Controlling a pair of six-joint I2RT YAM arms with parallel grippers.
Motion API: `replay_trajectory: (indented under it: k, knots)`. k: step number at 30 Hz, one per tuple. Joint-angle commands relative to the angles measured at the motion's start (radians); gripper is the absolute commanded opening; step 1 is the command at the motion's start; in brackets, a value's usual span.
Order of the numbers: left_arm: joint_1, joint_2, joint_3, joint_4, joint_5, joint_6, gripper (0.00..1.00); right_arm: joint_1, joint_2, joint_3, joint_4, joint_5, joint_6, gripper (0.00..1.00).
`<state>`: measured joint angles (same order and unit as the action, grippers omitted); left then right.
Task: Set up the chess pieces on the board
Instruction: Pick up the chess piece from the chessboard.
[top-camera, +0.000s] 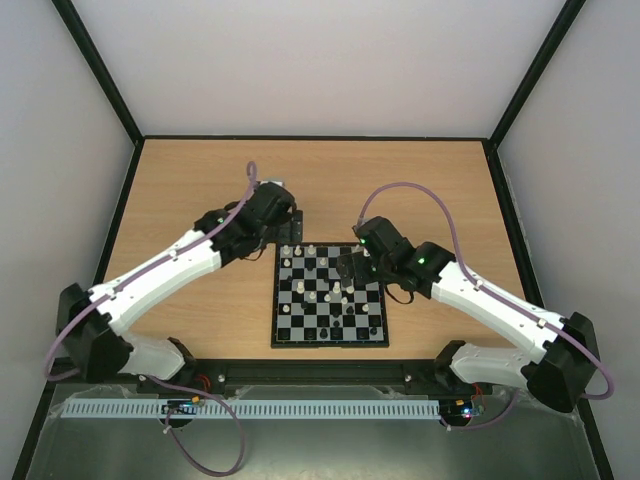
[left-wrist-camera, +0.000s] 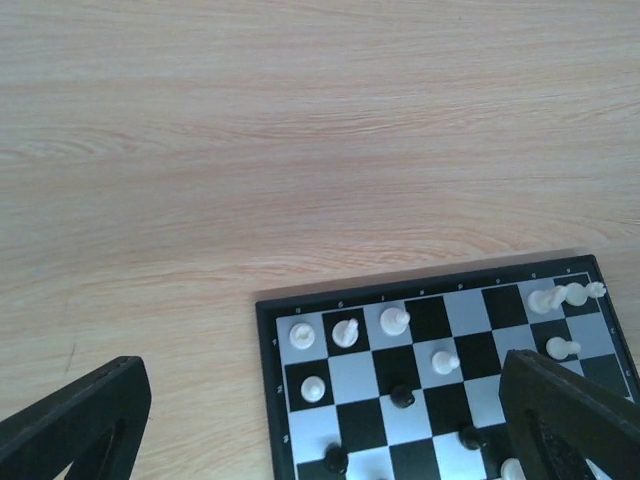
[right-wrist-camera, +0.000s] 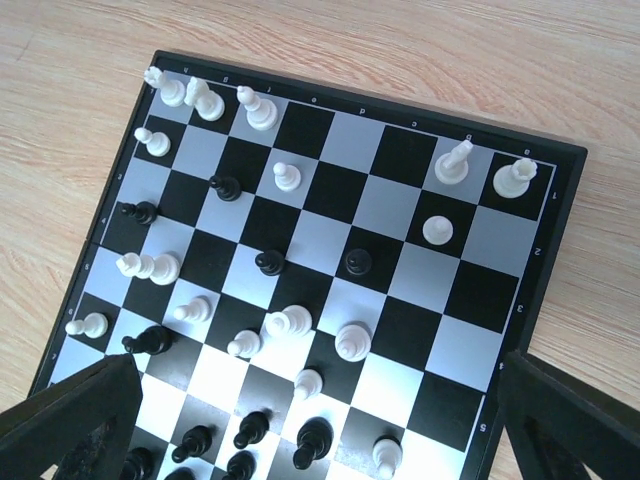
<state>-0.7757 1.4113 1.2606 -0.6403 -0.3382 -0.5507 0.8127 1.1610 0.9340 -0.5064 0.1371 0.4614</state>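
Observation:
The board (top-camera: 330, 343) lies in the middle of the wooden table. Cream-white chess pieces (top-camera: 330, 296) and black chess pieces (top-camera: 372, 329) stand scattered over it. My left gripper (top-camera: 287, 228) hangs by the board's far left corner; in the left wrist view (left-wrist-camera: 320, 440) it is open and empty, above the board corner (left-wrist-camera: 268, 400) with white pieces (left-wrist-camera: 345, 332) and black pieces (left-wrist-camera: 402, 397). My right gripper (top-camera: 352, 268) hovers over the board's right half; in the right wrist view (right-wrist-camera: 320, 430) it is open and empty above white pieces (right-wrist-camera: 352, 342) and black pieces (right-wrist-camera: 313, 440) on the board (right-wrist-camera: 400, 150).
A black frame (top-camera: 310, 138) borders the table, with pale walls behind and at both sides. A white perforated rail (top-camera: 300, 408) runs along the near edge by the arm bases. Bare wood (left-wrist-camera: 300, 130) lies beyond the board's corner.

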Motion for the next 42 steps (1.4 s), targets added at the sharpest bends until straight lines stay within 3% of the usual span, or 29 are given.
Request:
replay_trajectory:
  k: [1,7,11,18,30,36,42]
  knots:
    - [-0.001,-0.108,-0.103,0.029,-0.045,-0.034,0.99,-0.003,-0.015,0.034,-0.048,0.021,0.034,0.99]
    - [-0.001,-0.271,-0.264,0.078,-0.007,-0.085,0.99,-0.002,-0.011,0.083,-0.106,0.07,0.112,0.99]
    - [0.002,-0.387,-0.361,0.118,-0.001,-0.116,0.99,-0.002,-0.025,0.068,-0.06,0.008,0.081,0.99]
    - [0.009,-0.5,-0.438,0.143,0.022,-0.122,0.99,-0.002,-0.072,-0.001,0.075,0.025,0.085,0.99]
    - [0.059,-0.542,-0.477,0.15,0.131,-0.044,0.99,-0.002,-0.053,-0.002,0.131,0.074,0.143,0.99]
    - [0.065,-0.575,-0.502,0.209,0.178,-0.05,0.99,-0.002,0.085,0.133,-0.024,-0.034,0.12,0.99]
    - [0.065,-0.607,-0.522,0.233,0.185,-0.058,0.99,-0.002,0.184,0.167,-0.045,-0.145,0.096,0.99]
